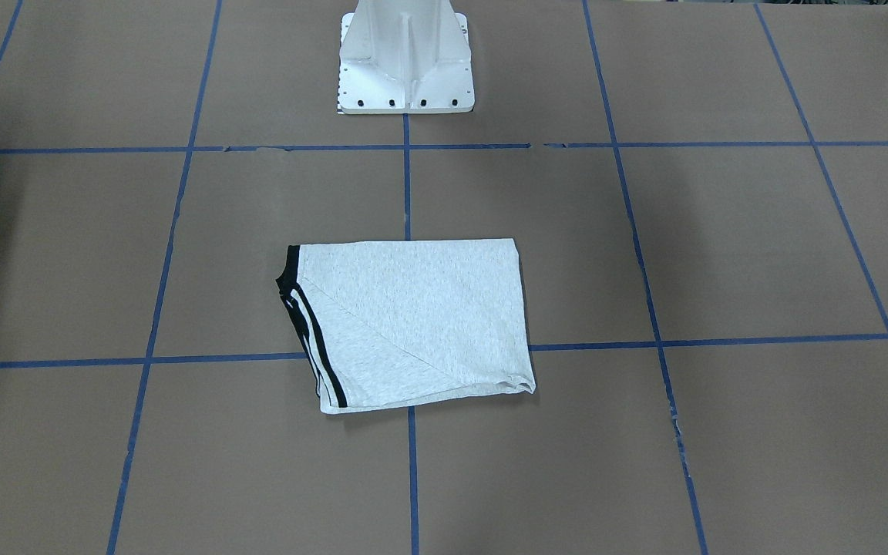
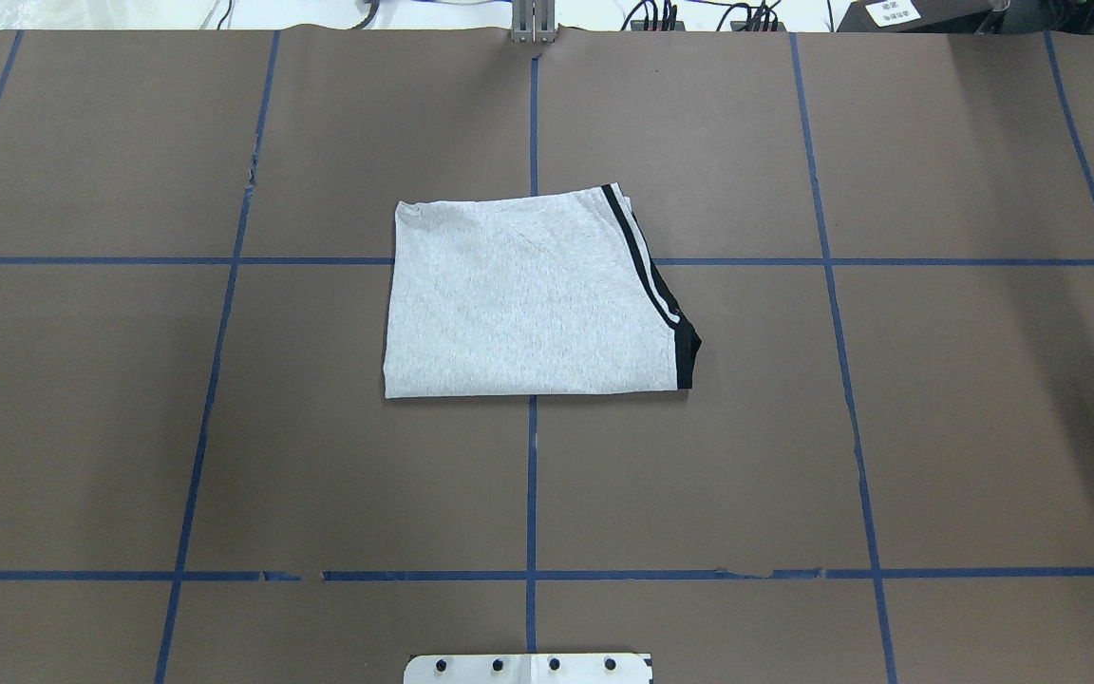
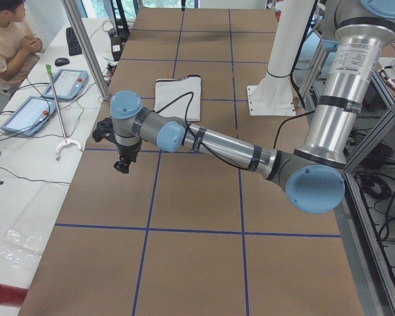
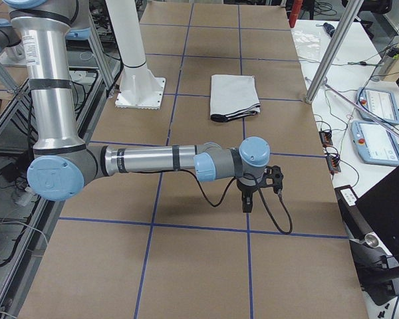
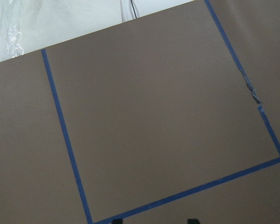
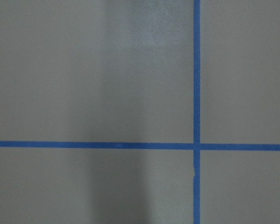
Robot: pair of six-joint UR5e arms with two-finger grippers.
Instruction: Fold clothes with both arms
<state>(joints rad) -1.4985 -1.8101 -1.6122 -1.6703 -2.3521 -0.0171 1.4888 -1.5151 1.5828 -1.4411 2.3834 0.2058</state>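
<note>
Overhead exterior: the T-shirt (image 2: 518, 304) is laid folded at the middle of the bench (image 2: 129, 427). The left hand (image 3: 122, 167) and right hand (image 4: 246, 203) are held over opposite bench ends; the left is part open, the right fully open

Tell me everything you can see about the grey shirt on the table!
The T-shirt is light heather-grey and looks like soft knit cloth. It is folded into a neat, roughly rectangular bundle that lies flat on the brown table, over a crossing of blue tape lines. Its black-and-white stripes and a black edge run along the side toward the robot's right. A slanted crease crosses the top layer. No print shows. Only the table touches it.
</note>
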